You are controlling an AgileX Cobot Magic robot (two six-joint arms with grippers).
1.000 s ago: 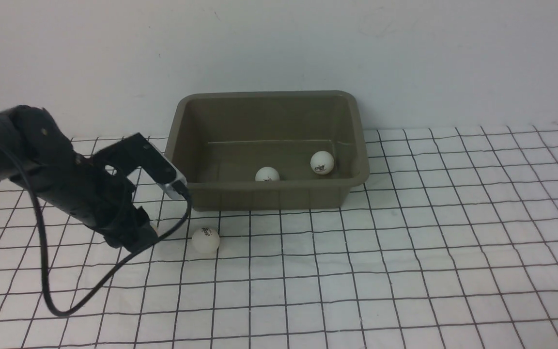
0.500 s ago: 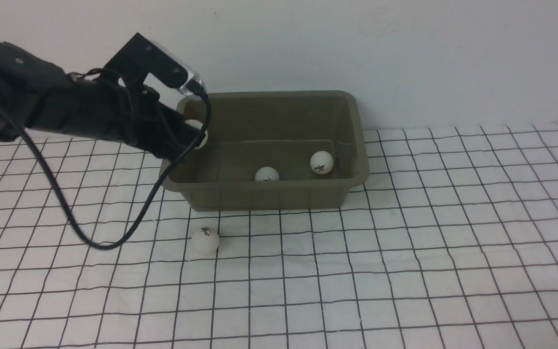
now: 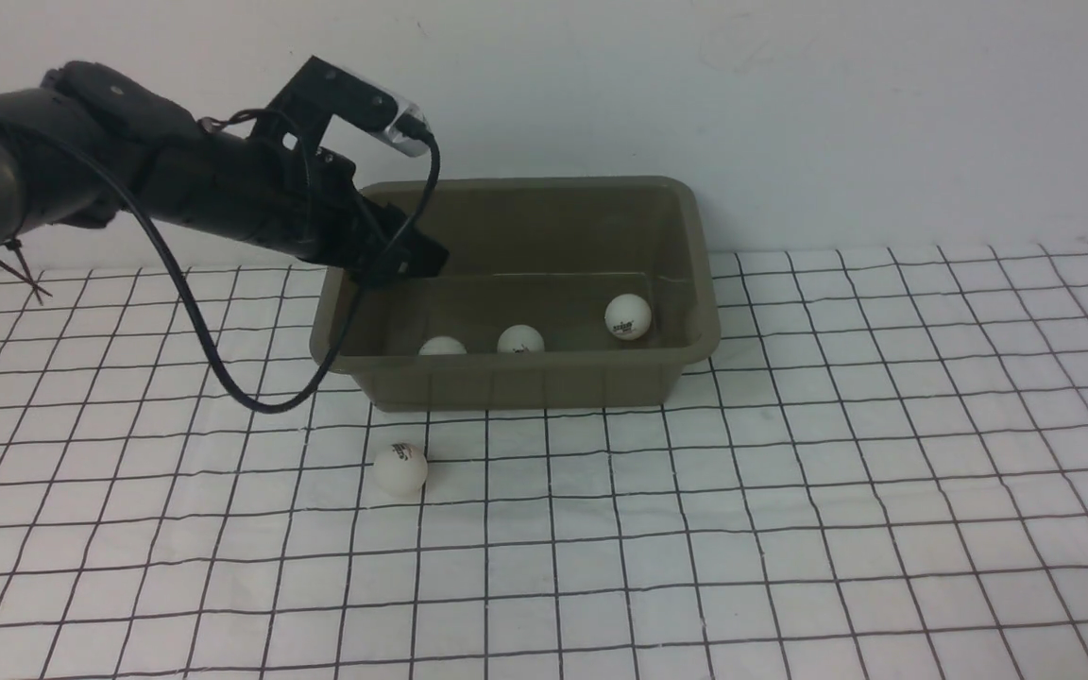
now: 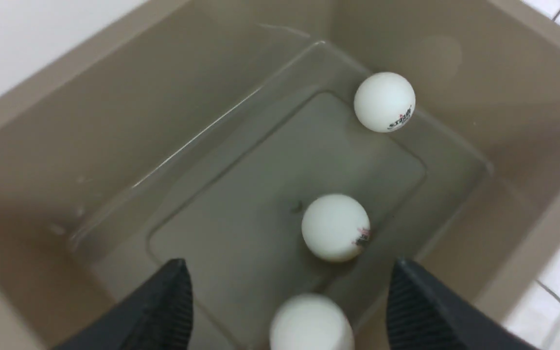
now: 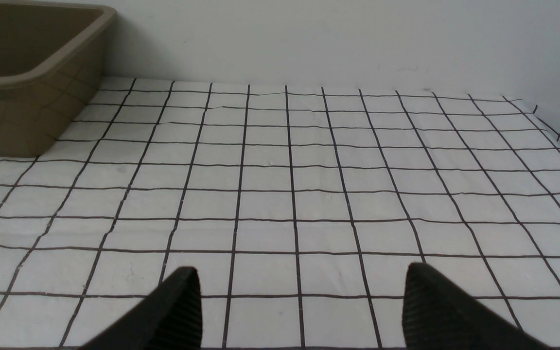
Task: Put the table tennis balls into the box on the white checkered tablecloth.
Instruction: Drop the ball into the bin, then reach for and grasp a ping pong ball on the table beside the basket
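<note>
The olive-grey box (image 3: 523,186) stands on the white checkered tablecloth (image 3: 790,472) by the back wall. Three table tennis balls lie in it: one at the right (image 3: 627,316), one in the middle (image 3: 520,340), one left of that (image 3: 442,346). Another ball (image 3: 400,468) rests on the cloth in front of the box's left end. My left gripper (image 3: 412,260) hangs open over the box's left end, holding nothing. In the left wrist view its fingers (image 4: 173,301) stand wide apart above a blurred ball (image 4: 310,323). My right gripper (image 5: 302,268) is open over bare cloth.
A plain white wall runs behind the box. The left arm's black cable (image 3: 223,368) loops down over the cloth left of the box. The right wrist view shows the box's corner (image 5: 27,78) and the cloth's far edge (image 5: 557,131).
My left gripper rose from the cloth with a ball, swung over the box's left end and opened. That ball now lies in the box. The right gripper has not moved.
</note>
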